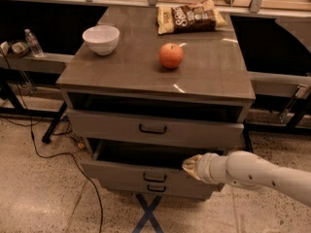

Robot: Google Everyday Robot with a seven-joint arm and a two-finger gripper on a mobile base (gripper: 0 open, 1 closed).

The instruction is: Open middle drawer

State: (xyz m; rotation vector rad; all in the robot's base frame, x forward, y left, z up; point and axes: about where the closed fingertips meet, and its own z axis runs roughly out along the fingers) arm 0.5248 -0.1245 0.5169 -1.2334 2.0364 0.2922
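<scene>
1. Grey-brown middle drawer (121,173): found pulled partly out, lower centre of frame.
2. Gripper (190,164): placed against that drawer's upper front edge, lower right; shut.
3. Apple (171,56): set on cabinet top (121,72).

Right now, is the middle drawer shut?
No, the middle drawer stands pulled out, with the gripper at its front's top edge.

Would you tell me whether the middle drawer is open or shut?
Open: the middle drawer juts forward with a dark gap above; the tool is at its top edge.
</scene>
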